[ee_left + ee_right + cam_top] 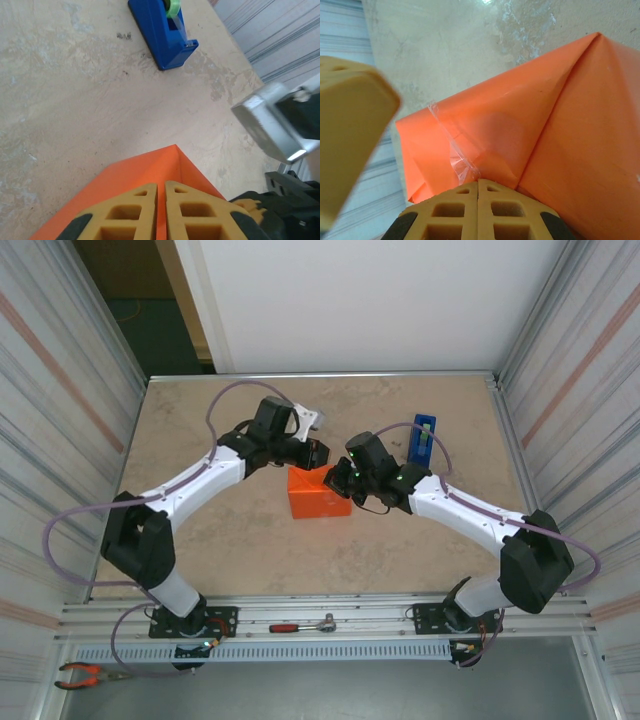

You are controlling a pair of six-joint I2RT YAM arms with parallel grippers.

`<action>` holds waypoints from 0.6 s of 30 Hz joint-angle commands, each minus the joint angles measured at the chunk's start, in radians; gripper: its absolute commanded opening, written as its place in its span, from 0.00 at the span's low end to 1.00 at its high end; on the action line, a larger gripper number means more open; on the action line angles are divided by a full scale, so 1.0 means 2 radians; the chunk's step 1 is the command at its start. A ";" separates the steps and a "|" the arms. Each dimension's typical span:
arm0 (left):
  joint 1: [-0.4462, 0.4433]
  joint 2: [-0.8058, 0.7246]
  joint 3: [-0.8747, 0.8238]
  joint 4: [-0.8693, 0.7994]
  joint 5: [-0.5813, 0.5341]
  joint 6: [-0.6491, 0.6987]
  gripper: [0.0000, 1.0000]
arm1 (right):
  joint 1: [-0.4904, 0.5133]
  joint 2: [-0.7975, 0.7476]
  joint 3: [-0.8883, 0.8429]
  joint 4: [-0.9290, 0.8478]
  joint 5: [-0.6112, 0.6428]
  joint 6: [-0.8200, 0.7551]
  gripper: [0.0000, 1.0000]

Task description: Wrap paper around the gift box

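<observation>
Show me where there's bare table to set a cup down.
Bare: the near strip of beige stone-look table between orange paper-wrapped box and front rail, and the far-left corner. Crowded: mid-table, both arms' jaws at the box, blue plastic tape dispenser beside.

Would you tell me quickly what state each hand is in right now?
Left hand: closed, at the gift box.
Right hand: closed, against the paper.
</observation>
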State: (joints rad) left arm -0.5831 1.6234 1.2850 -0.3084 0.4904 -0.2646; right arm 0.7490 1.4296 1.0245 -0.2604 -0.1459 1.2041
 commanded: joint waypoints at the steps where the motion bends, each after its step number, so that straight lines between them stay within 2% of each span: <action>1: -0.005 0.013 -0.010 0.006 0.011 -0.007 0.12 | 0.002 0.009 -0.025 -0.081 0.029 0.009 0.00; 10: -0.006 0.016 -0.037 0.000 -0.014 0.002 0.11 | 0.003 0.006 -0.027 -0.081 0.031 0.009 0.00; 18: 0.006 -0.015 0.028 -0.038 -0.002 0.026 0.12 | 0.003 0.004 -0.029 -0.083 0.033 0.012 0.00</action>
State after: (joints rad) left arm -0.5865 1.6508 1.2781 -0.3298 0.4786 -0.2485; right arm 0.7536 1.4258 1.0225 -0.2584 -0.1307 1.2049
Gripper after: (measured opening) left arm 0.120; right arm 0.041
